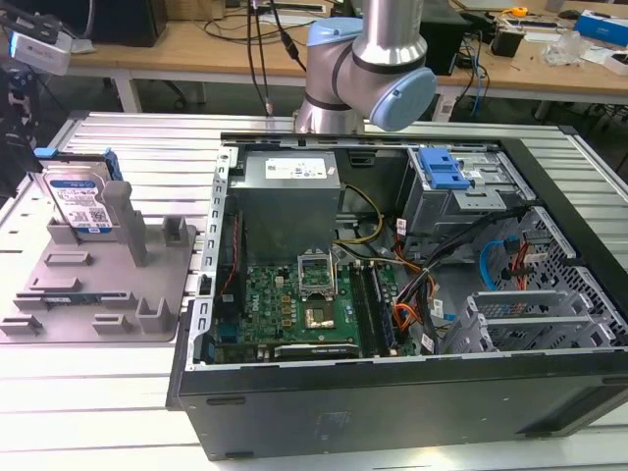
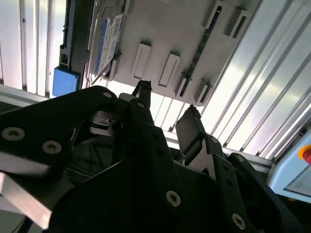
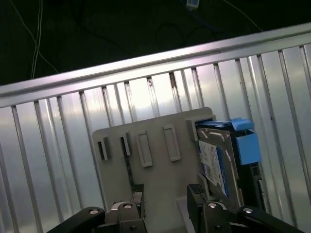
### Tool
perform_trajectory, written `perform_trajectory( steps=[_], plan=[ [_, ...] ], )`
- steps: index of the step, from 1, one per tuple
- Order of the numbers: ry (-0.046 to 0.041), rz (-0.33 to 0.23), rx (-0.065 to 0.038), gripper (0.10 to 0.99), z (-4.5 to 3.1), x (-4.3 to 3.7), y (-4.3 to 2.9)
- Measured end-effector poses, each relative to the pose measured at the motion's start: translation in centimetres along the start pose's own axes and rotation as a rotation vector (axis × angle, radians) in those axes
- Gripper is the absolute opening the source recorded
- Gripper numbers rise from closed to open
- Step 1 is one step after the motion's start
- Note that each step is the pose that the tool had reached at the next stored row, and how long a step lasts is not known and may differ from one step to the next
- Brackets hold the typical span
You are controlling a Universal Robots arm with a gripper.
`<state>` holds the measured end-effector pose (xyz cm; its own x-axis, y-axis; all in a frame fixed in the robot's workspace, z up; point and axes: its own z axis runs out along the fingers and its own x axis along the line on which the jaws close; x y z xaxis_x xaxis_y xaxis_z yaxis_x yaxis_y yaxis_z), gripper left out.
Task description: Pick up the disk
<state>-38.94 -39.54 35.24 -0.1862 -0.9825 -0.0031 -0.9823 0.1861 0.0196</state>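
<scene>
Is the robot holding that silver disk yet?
No, in the first wrist view the disk stands in the grey holder and the gripper is open with nothing between its fingers.

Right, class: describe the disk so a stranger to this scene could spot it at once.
On the exterior view's left, beside the open computer case, lies a grey holder. The disk stands on edge in it: silver, blue-railed, with a white-and-blue label, unlike the plain grey posts beside it.

disk (image 1: 83, 204) is showing silver with a white-and-blue label and blue rails. holder (image 1: 103, 280) is showing plain grey. gripper (image 2: 166, 99) is looking black. table (image 1: 137, 147) is showing silver ribbing.
</scene>
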Motion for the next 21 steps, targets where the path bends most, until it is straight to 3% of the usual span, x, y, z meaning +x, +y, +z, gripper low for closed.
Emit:
perform_trajectory(
  steps=[2, 6, 14, 17, 19, 21],
  plan=[
    [-0.0014, -0.051, 0.012, 0.482, 0.05, 0.0, 0.0],
    [-0.0029, -0.125, 0.027, 0.482, 0.1, 0.0, -0.01],
    [-0.0029, -0.149, 0.027, 0.482, 0.11, -0.09, 0.02],
    [-0.0029, -0.149, 0.027, 0.482, 0.14, -1.69, 0.33],
    [-0.0028, -0.149, 0.027, 0.482, 0.15, -3.47, 0.68],
    [-0.0029, -0.149, 0.027, 0.482, 0.17, -4.55, 0.88]
  ],
)
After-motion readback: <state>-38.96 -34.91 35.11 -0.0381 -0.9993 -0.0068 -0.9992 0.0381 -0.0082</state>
